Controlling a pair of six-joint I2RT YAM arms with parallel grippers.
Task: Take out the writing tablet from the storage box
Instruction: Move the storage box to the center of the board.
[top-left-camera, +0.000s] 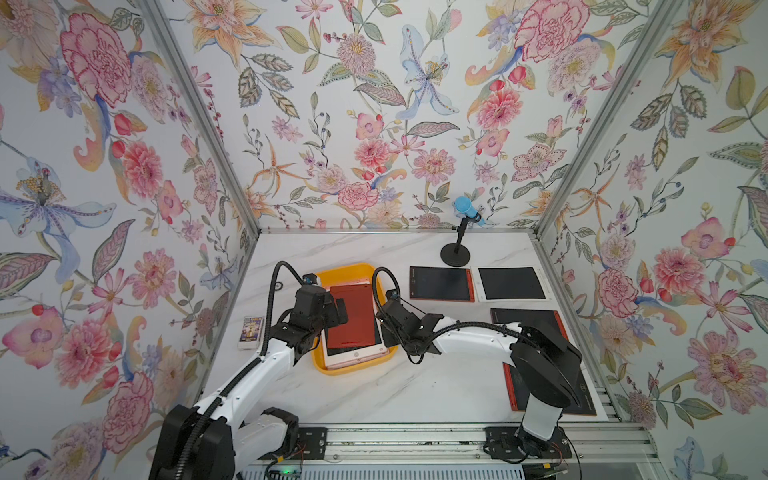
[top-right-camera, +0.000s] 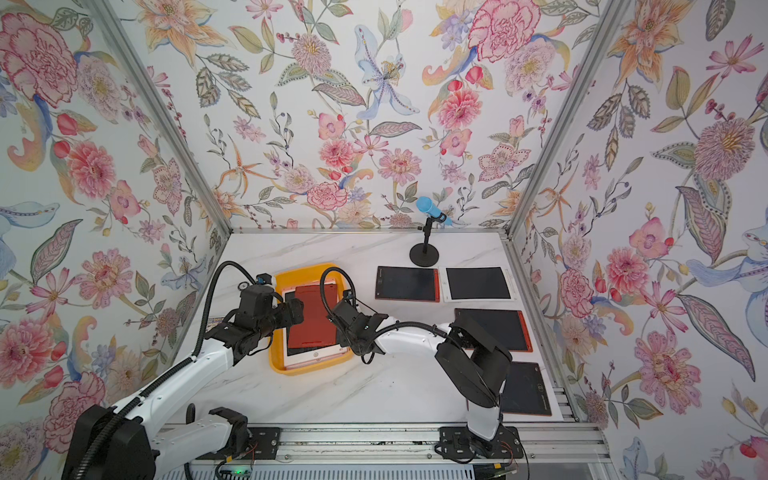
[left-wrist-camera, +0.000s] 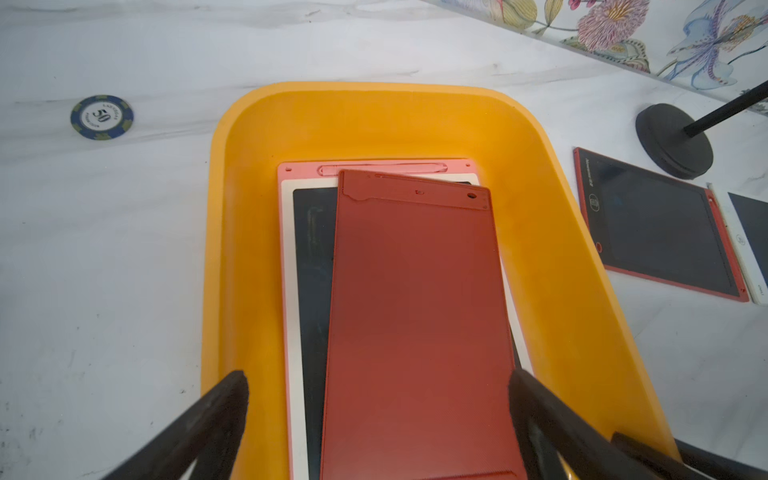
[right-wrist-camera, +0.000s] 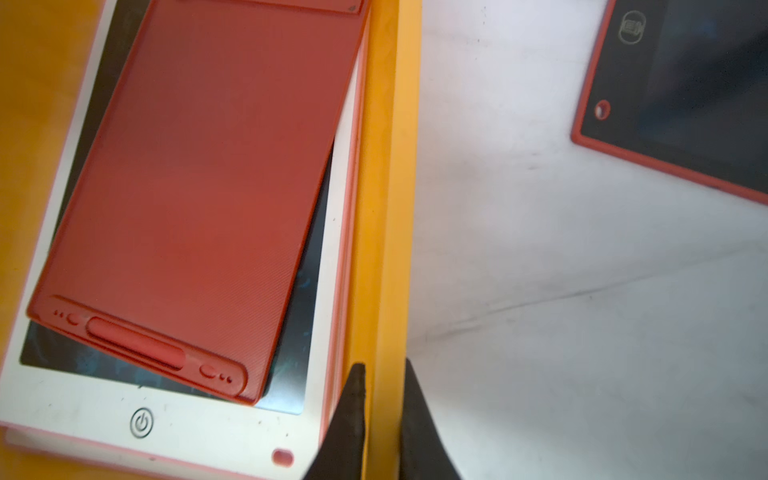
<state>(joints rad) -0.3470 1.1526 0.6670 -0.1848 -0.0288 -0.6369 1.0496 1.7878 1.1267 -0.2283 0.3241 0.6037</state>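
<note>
Carton (top-left-camera: 250, 332), small and printed, lies far left on the desk (top-left-camera: 395, 395), by the side wall. Blue poker chip (left-wrist-camera: 102, 117) lies flat just left of the storage box (top-left-camera: 321, 365), not touching it. Left arm (top-left-camera: 266, 361) reaches in over the box's left side. Its jaws are spread wide, one either side of the near end of the writing tablet (top-left-camera: 355, 316); whether they touch it, cannot tell. That tablet is red, back side up, and lies inside the box on top of the stack, skewed against what is under it. Below it is a white-framed tablet (top-left-camera: 353, 353), screen up, and under that a pink one (left-wrist-camera: 299, 168) with only its edge showing. Right arm (top-left-camera: 469, 334) comes in from the right. Its jaws are nearly together and pinch the box's right wall, one inside, one outside. Right of the box, four more tablets lie flat on the desk, screens up. The back row has a red-framed one (top-left-camera: 440, 284) and a white-framed one (top-left-camera: 511, 284) just beside it. Nearer the front, two red-framed ones (top-right-camera: 490, 328) (top-right-camera: 524, 388) are partly hidden by the right arm. Blue microphone (top-left-camera: 467, 210) sits on a black stand (top-left-camera: 455, 254) behind the back row.
</note>
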